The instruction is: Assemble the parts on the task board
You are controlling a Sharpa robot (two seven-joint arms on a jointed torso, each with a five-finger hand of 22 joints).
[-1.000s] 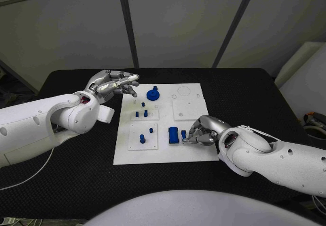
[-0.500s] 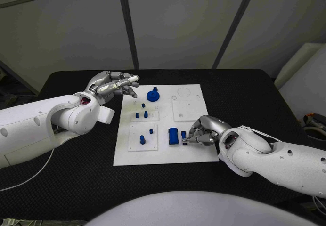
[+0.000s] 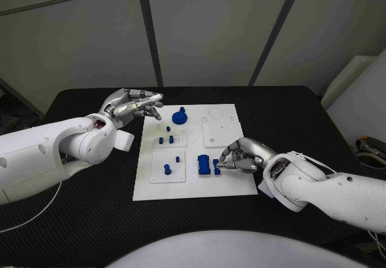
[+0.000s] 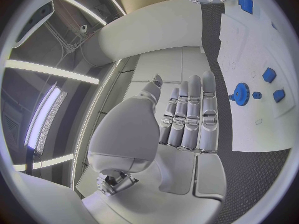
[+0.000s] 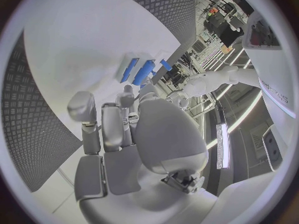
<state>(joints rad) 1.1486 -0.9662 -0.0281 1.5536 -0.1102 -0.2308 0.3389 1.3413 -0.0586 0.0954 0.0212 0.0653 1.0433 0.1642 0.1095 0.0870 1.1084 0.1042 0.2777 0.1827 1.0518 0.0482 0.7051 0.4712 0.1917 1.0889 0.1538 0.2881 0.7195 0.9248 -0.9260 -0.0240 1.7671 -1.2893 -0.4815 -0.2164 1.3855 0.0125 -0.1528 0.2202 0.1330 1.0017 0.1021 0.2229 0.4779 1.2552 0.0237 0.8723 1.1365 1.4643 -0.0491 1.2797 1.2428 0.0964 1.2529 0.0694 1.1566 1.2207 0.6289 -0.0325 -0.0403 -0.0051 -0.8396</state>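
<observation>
The white task board (image 3: 197,184) lies in the middle of the black table. On it stand a blue gear with a knob (image 3: 180,116), small blue pegs (image 3: 167,136), a single peg (image 3: 167,167), a blue block (image 3: 204,163) and a small blue part (image 3: 216,166). My right hand (image 3: 240,156) is curled at the board's right side, its fingertips against the small blue part; whether it grips the part I cannot tell. My left hand (image 3: 133,104) hovers over the board's far left corner, fingers close together and holding nothing. The left wrist view shows the gear (image 4: 238,93) beyond my left hand (image 4: 187,119).
Two raised white square plates (image 3: 218,133) lie at the board's far right and near left, with a round outline (image 3: 217,113) near its far edge. Black table (image 3: 96,212) surrounds the board on every side. A pale cabinet (image 3: 362,89) stands off the table's right edge.
The camera has shifted a little. Both hands and the parts keep their places relative to the board.
</observation>
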